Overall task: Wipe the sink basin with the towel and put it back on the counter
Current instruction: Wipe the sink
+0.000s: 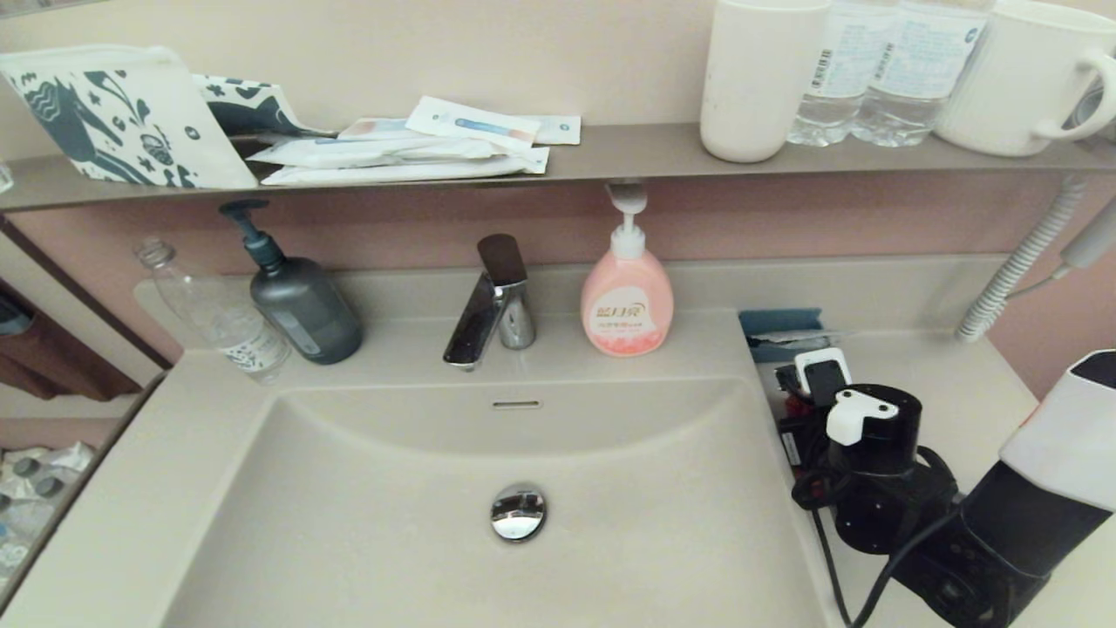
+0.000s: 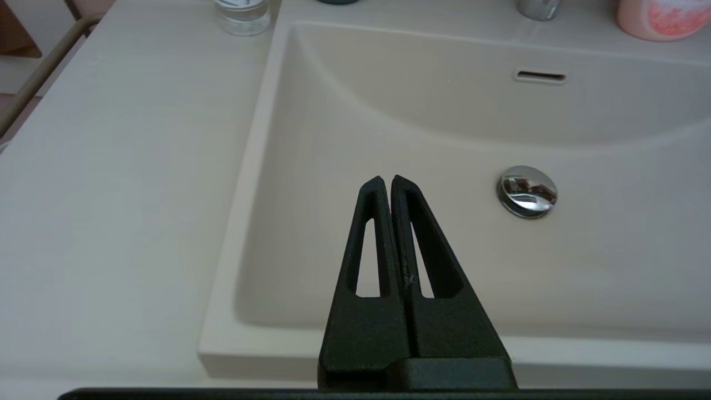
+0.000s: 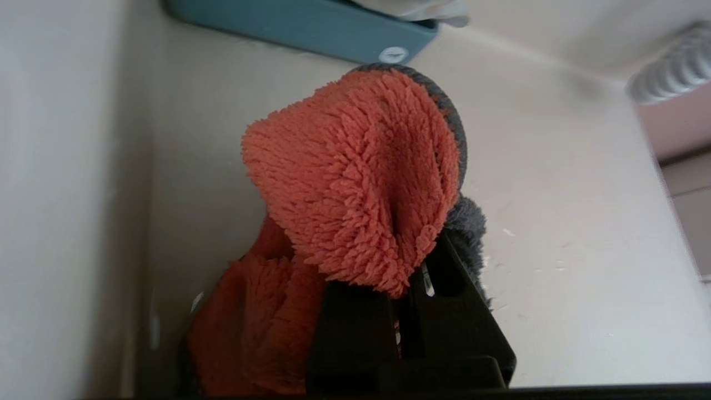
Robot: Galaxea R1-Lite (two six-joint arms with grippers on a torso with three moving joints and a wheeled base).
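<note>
Right end effector (image 3: 408, 289): clenched on the small fluffy red-orange towel with dark grey reverse (image 3: 355, 178), held just above the smooth beige bench (image 3: 583, 233) beside the large beige rectangular sink basin (image 1: 436, 523); left end effector (image 2: 387, 183): clamped on nothing, parked over the basin's near rim. You appear to be at pickup, wiping not begun, so next carry the towel across into the basin. Nearby obstructions: pink pump soap bottle (image 1: 627, 301), chrome tap (image 1: 493, 301), teal flat box (image 3: 311, 25).

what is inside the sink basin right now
Inside the sink basin only the chrome drain plug and the overflow slot show. The towel is not in it: the right hand grips it over the counter. The near part is in view, and empty.
</note>
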